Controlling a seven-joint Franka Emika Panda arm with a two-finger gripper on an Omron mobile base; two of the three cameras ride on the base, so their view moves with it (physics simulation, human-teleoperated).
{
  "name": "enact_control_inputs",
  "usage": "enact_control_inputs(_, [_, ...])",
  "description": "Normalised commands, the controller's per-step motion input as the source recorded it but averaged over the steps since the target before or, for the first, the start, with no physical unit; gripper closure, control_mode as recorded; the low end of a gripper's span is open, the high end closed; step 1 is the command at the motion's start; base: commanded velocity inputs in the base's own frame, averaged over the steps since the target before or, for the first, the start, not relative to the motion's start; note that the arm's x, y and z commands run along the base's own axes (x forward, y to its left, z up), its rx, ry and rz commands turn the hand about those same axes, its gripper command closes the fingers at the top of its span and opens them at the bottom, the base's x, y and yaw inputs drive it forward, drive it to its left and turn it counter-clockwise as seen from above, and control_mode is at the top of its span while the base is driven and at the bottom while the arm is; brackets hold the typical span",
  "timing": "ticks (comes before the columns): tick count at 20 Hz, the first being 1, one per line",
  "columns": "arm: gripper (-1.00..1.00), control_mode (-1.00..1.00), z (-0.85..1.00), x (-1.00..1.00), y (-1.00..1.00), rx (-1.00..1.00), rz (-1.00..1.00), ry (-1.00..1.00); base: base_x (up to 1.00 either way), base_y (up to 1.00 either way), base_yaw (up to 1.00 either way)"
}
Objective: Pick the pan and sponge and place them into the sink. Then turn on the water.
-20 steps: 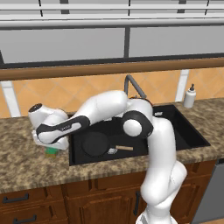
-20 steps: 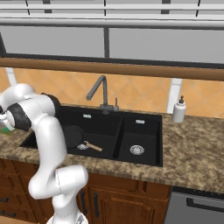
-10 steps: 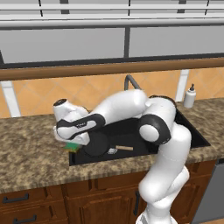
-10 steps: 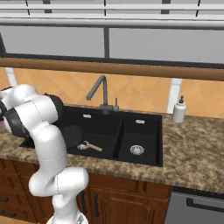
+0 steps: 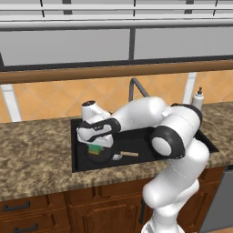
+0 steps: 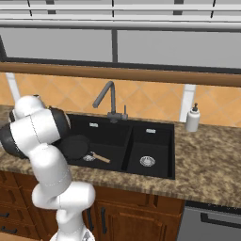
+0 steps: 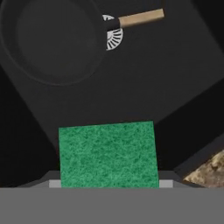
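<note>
The green sponge [image 7: 108, 154] sits between my gripper's fingers, which are shut on it. In the left base view my gripper [image 5: 96, 144] hangs low over the left end of the black sink [image 5: 136, 136], with the sponge [image 5: 95, 149] under it. The black pan [image 7: 52, 39] lies on the floor of the wide basin just below, its wooden handle [image 7: 140, 18] crossing the silver drain [image 7: 114, 39]. From the right base view the pan [image 6: 75, 147] lies in the wide basin of the sink [image 6: 151, 136], partly behind my arm.
The dark gooseneck faucet [image 6: 106, 96] rises behind the sink, and no stream falls from it. A white soap dispenser [image 6: 192, 117] stands on the granite counter [image 6: 207, 160] to the right. Counter [image 5: 32, 154] also stretches left of the sink.
My arm has swung right from the counter beside the sink to over the wide basin, carrying the sponge with it. The pan has stayed put.
</note>
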Motion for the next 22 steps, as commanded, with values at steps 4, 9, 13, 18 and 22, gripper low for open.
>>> enact_control_inputs(4, [1.00,-1.00,0.00,0.47,-0.19,0.00,0.00,0.04,0.00,0.00,0.00])
enact_control_inputs(9, [1.00,-1.00,-0.05,0.50,-0.15,0.00,0.00,0.02,0.00,0.00,0.00])
enact_control_inputs(13, [1.00,-1.00,-0.45,0.38,-0.10,-0.01,0.00,0.00,0.00,0.00,0.00])
enact_control_inputs(18, [1.00,-1.00,-0.65,0.36,0.00,-0.08,0.00,0.00,0.00,0.00,0.00])
enact_control_inputs(22, [1.00,-1.00,-0.36,0.38,0.00,-0.01,0.00,0.00,0.00,0.00,0.00])
